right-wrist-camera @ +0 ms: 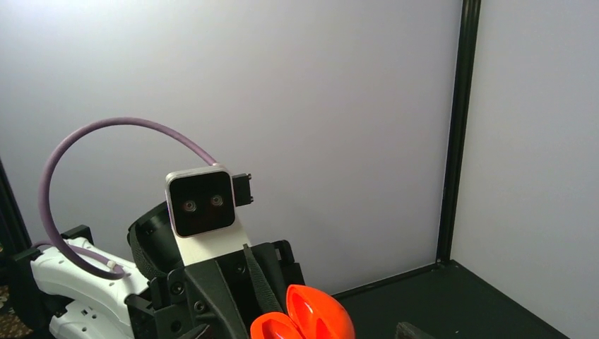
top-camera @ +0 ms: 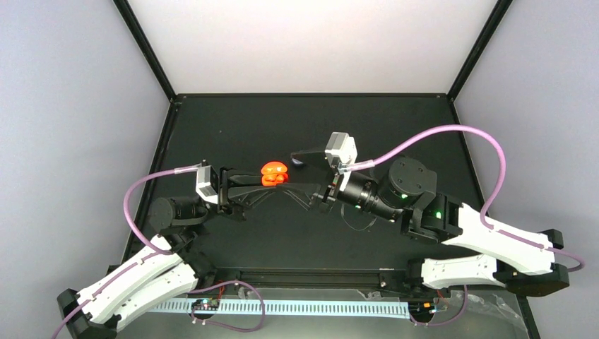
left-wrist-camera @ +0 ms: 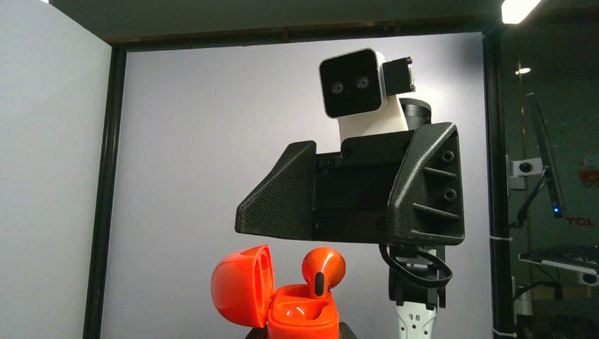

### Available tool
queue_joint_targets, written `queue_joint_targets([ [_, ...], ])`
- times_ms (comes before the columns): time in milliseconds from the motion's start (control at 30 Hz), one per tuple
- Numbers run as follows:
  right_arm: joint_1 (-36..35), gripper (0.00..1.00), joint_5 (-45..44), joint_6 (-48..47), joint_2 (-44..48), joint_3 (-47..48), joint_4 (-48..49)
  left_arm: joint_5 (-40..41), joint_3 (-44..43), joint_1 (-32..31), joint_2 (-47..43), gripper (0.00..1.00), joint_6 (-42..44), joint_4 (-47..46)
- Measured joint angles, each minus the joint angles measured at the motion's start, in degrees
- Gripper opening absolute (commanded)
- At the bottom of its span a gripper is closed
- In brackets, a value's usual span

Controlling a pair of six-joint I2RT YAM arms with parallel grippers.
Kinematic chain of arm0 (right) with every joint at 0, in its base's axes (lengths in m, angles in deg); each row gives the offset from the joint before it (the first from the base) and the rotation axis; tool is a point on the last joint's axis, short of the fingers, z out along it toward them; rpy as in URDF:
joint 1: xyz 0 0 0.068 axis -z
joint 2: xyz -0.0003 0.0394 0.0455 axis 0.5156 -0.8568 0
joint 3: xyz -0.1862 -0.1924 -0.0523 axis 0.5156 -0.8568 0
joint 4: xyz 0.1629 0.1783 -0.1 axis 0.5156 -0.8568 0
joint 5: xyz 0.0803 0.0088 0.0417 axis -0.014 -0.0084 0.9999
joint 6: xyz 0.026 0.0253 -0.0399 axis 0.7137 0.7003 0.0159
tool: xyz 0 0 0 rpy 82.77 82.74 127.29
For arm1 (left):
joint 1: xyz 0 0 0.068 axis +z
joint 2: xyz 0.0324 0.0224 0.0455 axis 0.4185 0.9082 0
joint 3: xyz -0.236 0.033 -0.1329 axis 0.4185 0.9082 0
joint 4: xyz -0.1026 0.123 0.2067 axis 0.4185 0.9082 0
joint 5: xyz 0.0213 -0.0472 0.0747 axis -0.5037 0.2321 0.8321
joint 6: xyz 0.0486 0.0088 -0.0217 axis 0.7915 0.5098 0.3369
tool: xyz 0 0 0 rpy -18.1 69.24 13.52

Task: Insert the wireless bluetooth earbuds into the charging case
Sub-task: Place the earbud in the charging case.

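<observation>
— What are the arms like?
— White shells near the bases and black joints further out, on the left arm (top-camera: 134,282) and the right arm (top-camera: 494,240) alike. A lilac cable (top-camera: 438,133) runs along each; two green lights (top-camera: 438,214) glow on the right one.
— And the wrists?
— A white camera block (left-wrist-camera: 351,82), two lenses in a dark face. The right hand (left-wrist-camera: 346,205) is matte black: mesh texture at 9 o'clock, raised ribs and round holes at 3 o'clock.
</observation>
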Motion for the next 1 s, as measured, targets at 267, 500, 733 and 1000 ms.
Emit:
queue_joint_targets([
  [267,0.6,0.68,-1.6,0.2,1.3,0.0,0.0,0.0,0.0,0.0,-0.1,0.02,-0.3,0.0],
  [500,0.6,0.77,-4.3,0.2,1.9,0.0,-1.6,0.0,0.0,0.0,-0.1,0.02,-0.3,0.0],
  [733,0.7,0.85,-5.4,0.2,2.0,-0.5,-2.8,0.0,0.0,0.0,-0.2,0.02,-0.3,0.0],
  [1000,0.7,0.85,-5.9,0.2,0.8,-0.4,-5.0,0.0,0.0,0.0,-0.2,0.02,-0.3,0.0],
])
